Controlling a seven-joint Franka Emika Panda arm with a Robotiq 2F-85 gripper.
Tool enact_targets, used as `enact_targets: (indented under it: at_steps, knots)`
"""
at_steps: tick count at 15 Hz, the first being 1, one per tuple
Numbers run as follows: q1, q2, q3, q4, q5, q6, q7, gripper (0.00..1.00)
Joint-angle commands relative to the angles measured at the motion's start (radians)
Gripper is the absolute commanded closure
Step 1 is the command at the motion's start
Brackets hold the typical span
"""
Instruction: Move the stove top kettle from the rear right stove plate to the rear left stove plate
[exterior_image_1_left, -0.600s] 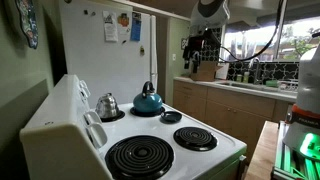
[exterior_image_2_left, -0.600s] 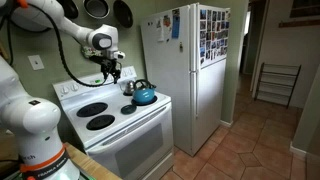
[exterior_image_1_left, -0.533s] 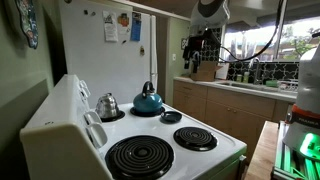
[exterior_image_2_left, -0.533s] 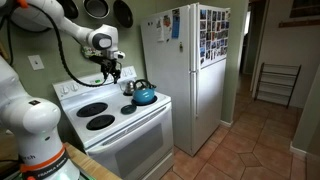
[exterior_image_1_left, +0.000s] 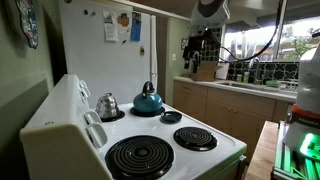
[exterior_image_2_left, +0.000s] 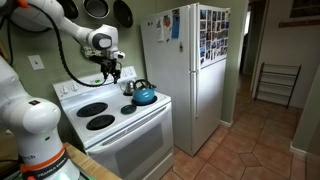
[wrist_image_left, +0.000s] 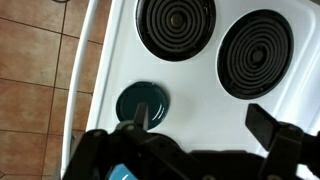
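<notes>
A teal stove top kettle with a black handle stands on a far plate of the white stove; it also shows in the other exterior view. A small silver kettle stands beside it, close to the back panel. My gripper hangs open and empty above the kettles; in an exterior view it appears high up. In the wrist view the open fingers frame bare stove top, and a sliver of teal kettle shows at the bottom edge.
A round teal lid or dish lies on the stove top by the edge, also seen in an exterior view. Two bare coil plates are in view. A white fridge stands beside the stove.
</notes>
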Motion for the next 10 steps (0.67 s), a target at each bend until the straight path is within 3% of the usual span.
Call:
enact_targets:
  at_steps: [1, 10]
  knots:
    - [-0.018, 0.0, 0.017, 0.002, 0.005, -0.003, -0.004, 0.0]
    - [-0.018, 0.03, 0.028, 0.033, -0.01, -0.005, 0.024, 0.0]
